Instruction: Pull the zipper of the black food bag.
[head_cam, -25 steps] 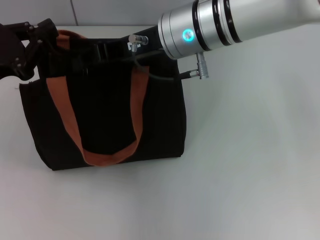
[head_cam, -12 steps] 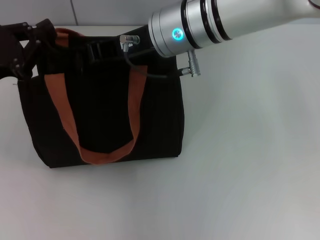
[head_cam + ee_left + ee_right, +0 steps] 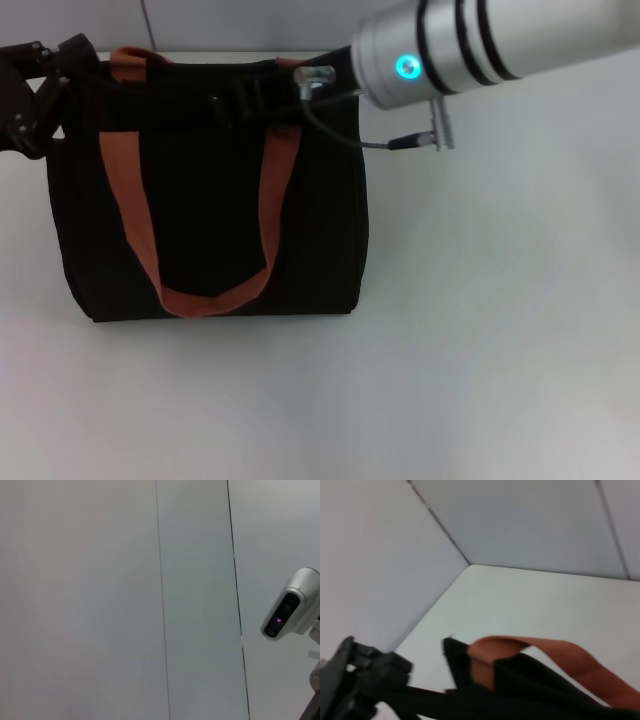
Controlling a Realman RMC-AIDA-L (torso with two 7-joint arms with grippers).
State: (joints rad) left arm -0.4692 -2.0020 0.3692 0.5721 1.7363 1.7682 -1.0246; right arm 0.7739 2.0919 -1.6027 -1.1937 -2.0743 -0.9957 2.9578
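Black food bag (image 3: pixel 210 200) stands upright left of centre; right gripper (image 3: pixel 245 100) at its top edge, 12 o'clock, left gripper (image 3: pixel 35 95) at its 10 o'clock corner, finger states can't tell.

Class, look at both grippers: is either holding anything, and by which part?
The left gripper appears to pinch the bag at its top left corner. The right gripper sits over the bag's top edge; its hold cannot be told.
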